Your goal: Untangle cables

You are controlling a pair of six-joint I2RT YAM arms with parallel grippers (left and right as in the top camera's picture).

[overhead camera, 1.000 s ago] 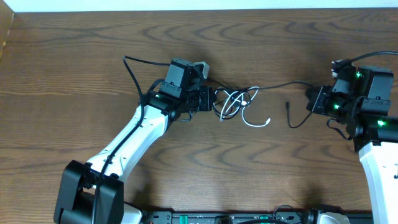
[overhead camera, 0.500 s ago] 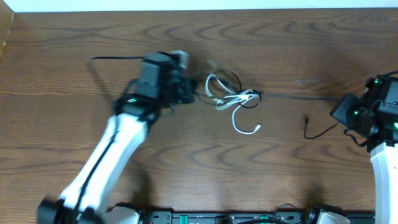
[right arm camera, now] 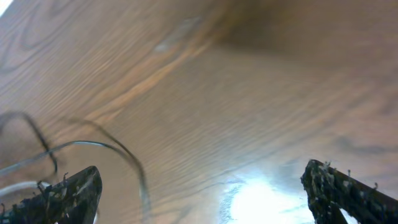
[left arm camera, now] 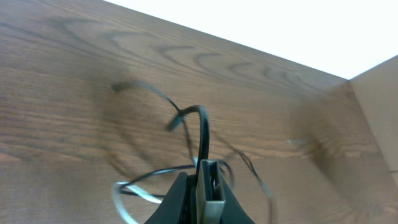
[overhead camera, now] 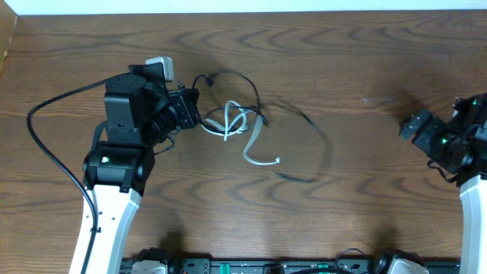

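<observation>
Even bright light, motion-blurred black cable (overhead camera: 326, 148), white glare on the table (right arm camera: 261, 196).

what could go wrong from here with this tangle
1. The left gripper is shut on the black cable close to where the white cable loops through it. Pulling may tighten the knot rather than free it.
2. The right gripper is open and holds nothing, well away from the cables. With nothing anchoring the far end, the whole tangle may just slide along with the left arm.
</observation>
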